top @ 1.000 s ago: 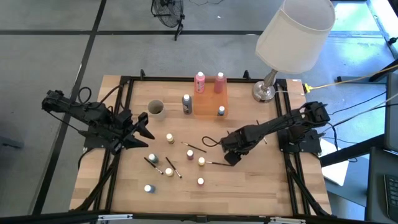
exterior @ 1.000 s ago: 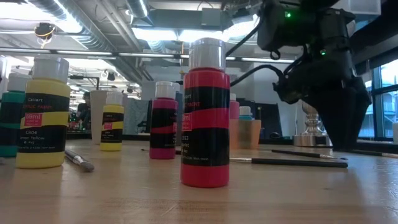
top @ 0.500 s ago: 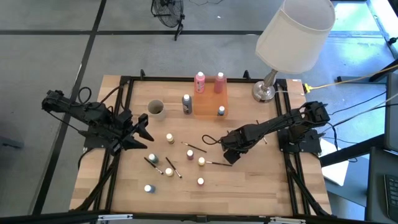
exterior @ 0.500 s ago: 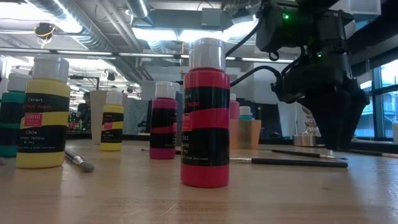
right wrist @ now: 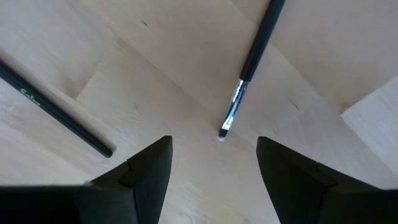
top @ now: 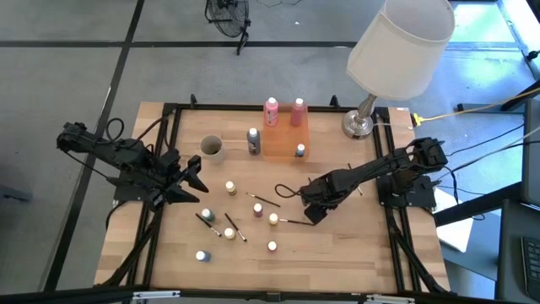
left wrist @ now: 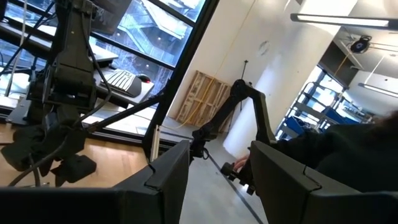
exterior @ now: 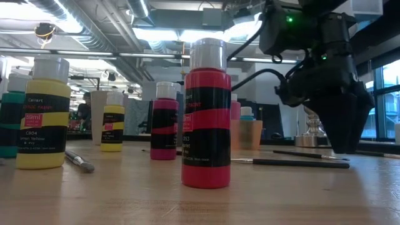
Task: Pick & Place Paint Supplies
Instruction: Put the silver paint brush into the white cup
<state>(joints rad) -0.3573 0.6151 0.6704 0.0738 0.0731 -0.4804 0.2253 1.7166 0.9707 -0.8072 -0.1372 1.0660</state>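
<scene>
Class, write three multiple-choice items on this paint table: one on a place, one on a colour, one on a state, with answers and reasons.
1. Where is the right gripper?
A. Over a brush on the table
B. Inside the cup
C. Touching the lamp

2. What colour is the nearest bottle in the low view?
A. Green
B. Red and black
C. White

3. How are the right gripper's fingers?
A. Open
B. Shut on a bottle
C. Shut on a brush

Answers: 1 A, its wrist view shows the brush tip just ahead; 2 B, the body shows those bands; 3 A, bare wood shows between them.
</scene>
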